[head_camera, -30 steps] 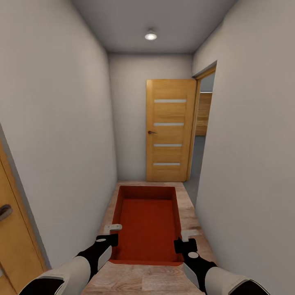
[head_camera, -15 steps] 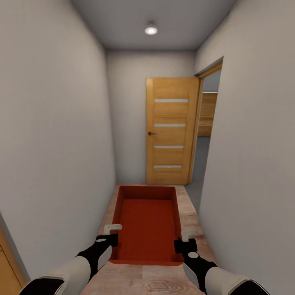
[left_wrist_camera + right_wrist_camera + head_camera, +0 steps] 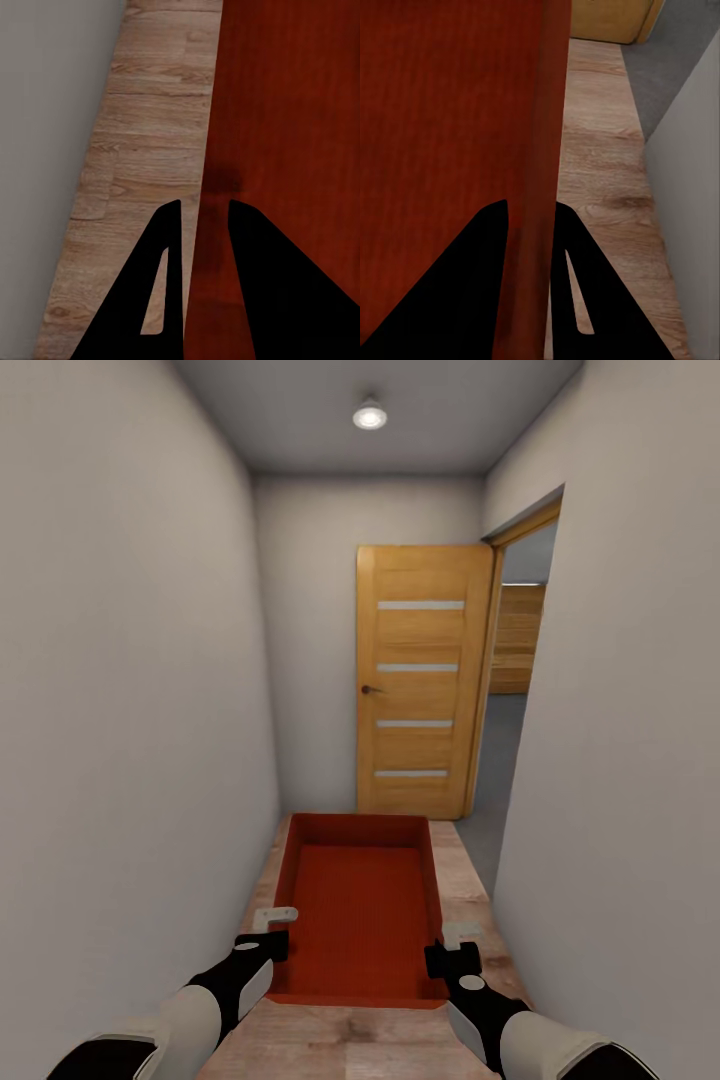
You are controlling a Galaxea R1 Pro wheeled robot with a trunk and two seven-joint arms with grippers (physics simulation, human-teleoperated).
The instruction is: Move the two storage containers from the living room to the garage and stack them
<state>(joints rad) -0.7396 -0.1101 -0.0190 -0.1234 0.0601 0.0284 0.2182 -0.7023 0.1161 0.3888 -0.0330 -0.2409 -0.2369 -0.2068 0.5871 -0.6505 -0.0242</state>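
bin (image 3: 362,905): orange-red, open top, no lid, carried level in front of the robot above the wood floor, long axis pointing down the hallway
left hand (image 3: 271,932): pinching the bin's left wall near the near corner; in the left wrist view one finger (image 3: 154,300) outside, the other inside the wall
right hand (image 3: 452,947): pinching the bin's right wall near the near corner; right wrist view shows the wall between the two fingers (image 3: 577,300)
floor (image 3: 340,1040): light wood planks, under the bin
walls (image 3: 130,690): off-white, narrow hallway, close on both sides
door (image 3: 420,680): wooden, four glass strips, open, far end at right
doorway (image 3: 515,690): beside the door, grey floor and wood panelling beyond
ceiling light (image 3: 369,417): round, lit
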